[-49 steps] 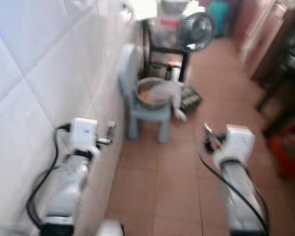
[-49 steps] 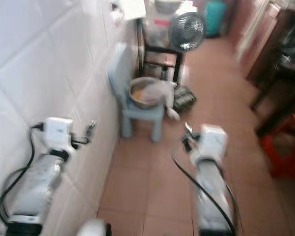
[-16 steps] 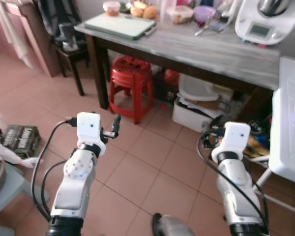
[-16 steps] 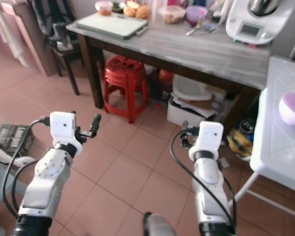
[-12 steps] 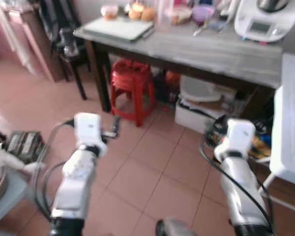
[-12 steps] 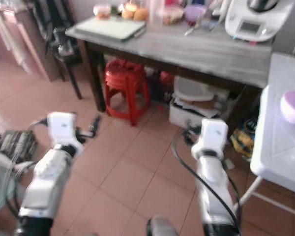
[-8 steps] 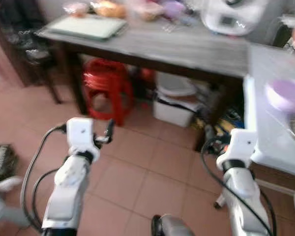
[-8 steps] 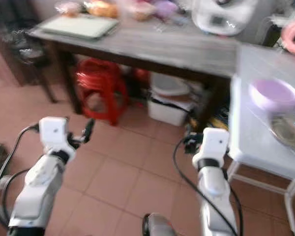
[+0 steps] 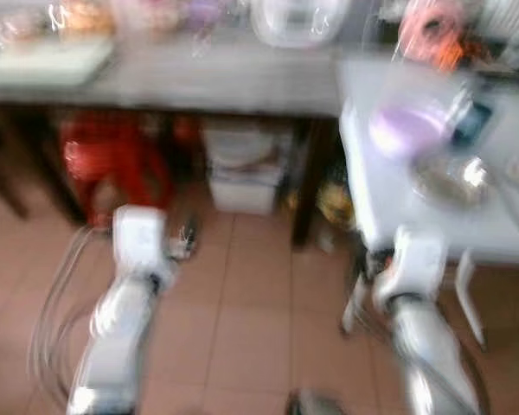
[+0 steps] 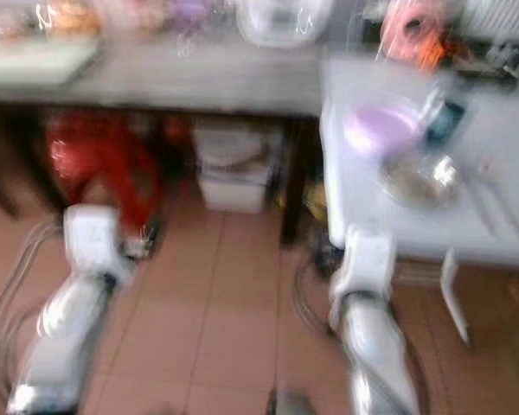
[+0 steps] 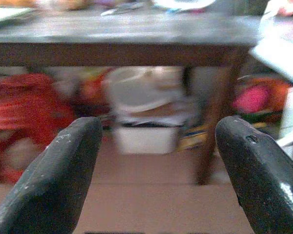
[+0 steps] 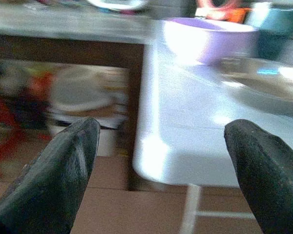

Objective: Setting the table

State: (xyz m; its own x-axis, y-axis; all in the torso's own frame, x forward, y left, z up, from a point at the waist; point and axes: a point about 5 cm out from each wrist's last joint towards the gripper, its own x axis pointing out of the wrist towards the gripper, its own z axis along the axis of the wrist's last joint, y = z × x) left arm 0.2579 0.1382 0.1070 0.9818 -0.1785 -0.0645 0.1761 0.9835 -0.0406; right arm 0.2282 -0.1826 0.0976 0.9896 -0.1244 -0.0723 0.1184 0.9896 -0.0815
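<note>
Right wrist view, blurred: a lilac bowl point(image 12: 207, 40) sits upright, mouth upward, on a white surface point(image 12: 195, 122), near its far end. Just beside it, nearer the camera, lies a shallow metal dish point(image 12: 263, 83), wider than it is tall, its long axis running across the surface. The right pincer point(image 12: 161, 170) has its two black fingers spread wide, holding nothing, level with the white surface's rounded corner and apart from it.

In the head views the same lilac bowl point(image 9: 408, 130) and metal dish point(image 9: 450, 177) lie on the white surface point(image 9: 389, 216) to the robot's right. A teal object point(image 9: 474, 121) stands just beside the bowl, and something pink and orange point(image 9: 432, 26) sits beyond it. The blur hides finer detail.

A long grey-topped surface point(image 9: 182, 78) on dark legs runs across the back, carrying a white appliance point(image 9: 298, 17) and a pale board point(image 9: 43, 60). Beneath it stand a red stool point(image 9: 112, 160) and a white box point(image 9: 242, 169). One dark leg point(image 9: 304, 199) stands between the box and the white surface.

The left pincer point(image 11: 156, 180) is also spread wide and empty, pointing at the space under the grey surface, above a reddish tiled floor point(image 9: 251, 328).
</note>
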